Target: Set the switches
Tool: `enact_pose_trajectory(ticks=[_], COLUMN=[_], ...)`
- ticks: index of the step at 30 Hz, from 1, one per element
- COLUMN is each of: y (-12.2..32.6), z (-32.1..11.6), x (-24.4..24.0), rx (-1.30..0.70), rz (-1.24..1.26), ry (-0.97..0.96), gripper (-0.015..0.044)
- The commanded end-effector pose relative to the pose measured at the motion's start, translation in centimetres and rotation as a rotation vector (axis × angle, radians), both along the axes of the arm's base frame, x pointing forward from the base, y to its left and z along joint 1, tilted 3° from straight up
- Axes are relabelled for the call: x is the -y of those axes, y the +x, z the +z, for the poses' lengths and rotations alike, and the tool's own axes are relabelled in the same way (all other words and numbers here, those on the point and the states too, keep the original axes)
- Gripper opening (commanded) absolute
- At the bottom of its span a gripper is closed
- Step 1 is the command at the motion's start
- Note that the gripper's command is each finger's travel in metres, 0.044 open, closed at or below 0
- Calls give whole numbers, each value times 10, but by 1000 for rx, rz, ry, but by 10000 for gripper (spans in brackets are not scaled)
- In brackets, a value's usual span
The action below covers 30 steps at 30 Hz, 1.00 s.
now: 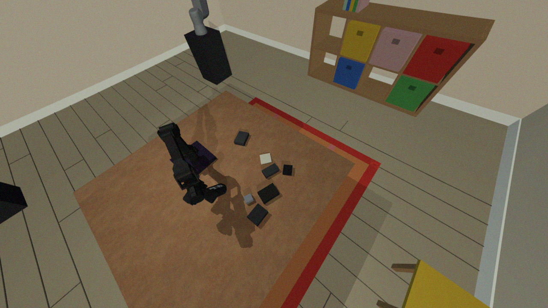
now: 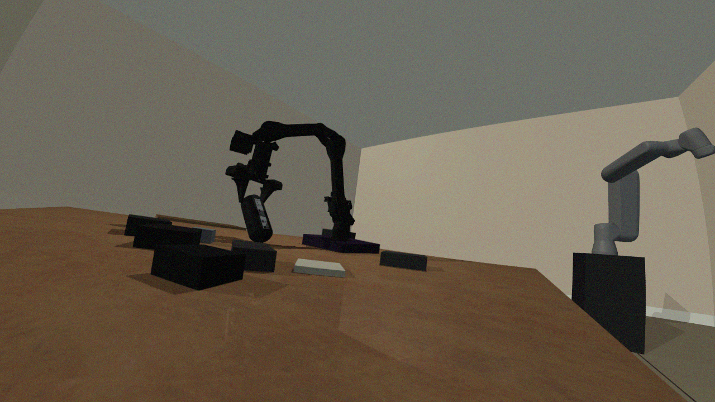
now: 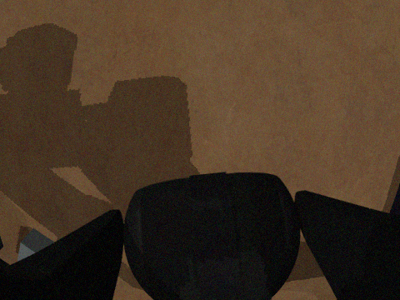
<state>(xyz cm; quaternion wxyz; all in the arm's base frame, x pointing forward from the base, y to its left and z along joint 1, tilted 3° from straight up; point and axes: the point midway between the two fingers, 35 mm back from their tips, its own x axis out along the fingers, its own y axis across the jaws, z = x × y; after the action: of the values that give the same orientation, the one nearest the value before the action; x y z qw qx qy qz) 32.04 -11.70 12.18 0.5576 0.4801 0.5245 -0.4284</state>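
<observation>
My gripper (image 2: 252,196) (image 3: 210,213) is shut on the dark grey controller unit (image 1: 210,188) (image 2: 252,222) (image 3: 212,237) and holds it in the air above the bench (image 1: 153,229) (image 2: 349,339). The unit stands on edge, steeply tilted, its long side hanging down in the exterior view. A pale strip with small squares, which looks like the label (image 1: 216,188) (image 2: 261,214), shows on one face; the squares are too small to read surely. In the wrist view the unit is a dark rounded shape between both fingertips. The rocker switches cannot be made out.
Several dark blocks lie on the bench, among them ones at front left, centre and right. A small grey block (image 1: 248,198) (image 2: 208,235) and a white plate (image 1: 265,158) (image 2: 319,268) lie among them. The arm's purple base (image 1: 207,156) stands behind.
</observation>
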Motion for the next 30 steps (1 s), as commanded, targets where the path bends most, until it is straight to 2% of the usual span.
enact_pose_trajectory(ticks=[1,30], y=[1,5], z=[-6,-21], x=[0,17], rx=[-13,-13], rz=[9,9], ry=[8,6], gripper=[338,338])
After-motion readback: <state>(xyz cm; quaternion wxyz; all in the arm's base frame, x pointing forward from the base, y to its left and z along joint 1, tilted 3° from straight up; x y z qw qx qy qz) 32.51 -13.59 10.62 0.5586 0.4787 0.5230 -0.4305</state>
